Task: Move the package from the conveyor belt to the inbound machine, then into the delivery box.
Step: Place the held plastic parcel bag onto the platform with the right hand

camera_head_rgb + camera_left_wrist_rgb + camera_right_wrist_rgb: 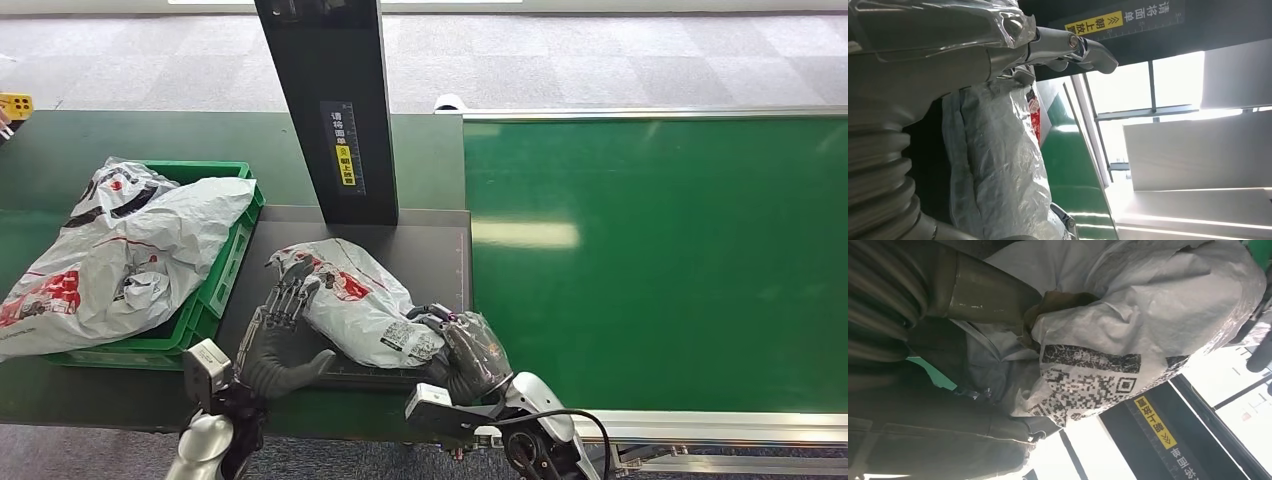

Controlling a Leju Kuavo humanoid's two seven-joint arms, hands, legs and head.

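Note:
The white plastic package (355, 300) with red print and a QR label lies on the dark platform (430, 250) of the inbound machine, in front of its black post (335, 100). My left hand (278, 325) rests against the package's left side with fingers stretched out along it. My right hand (472, 350) grips the near right end by the QR label. In the left wrist view the left hand (948, 55) lies beside the crinkled package (998, 165). The right wrist view has my right hand (963, 300) with its thumb pressed into the package (1128, 315).
A green crate (225, 270) at the left holds other white packages (130, 250) that spill over its rim. The green conveyor belt (660, 260) runs to the right of the platform. The post carries a yellow label (345, 165).

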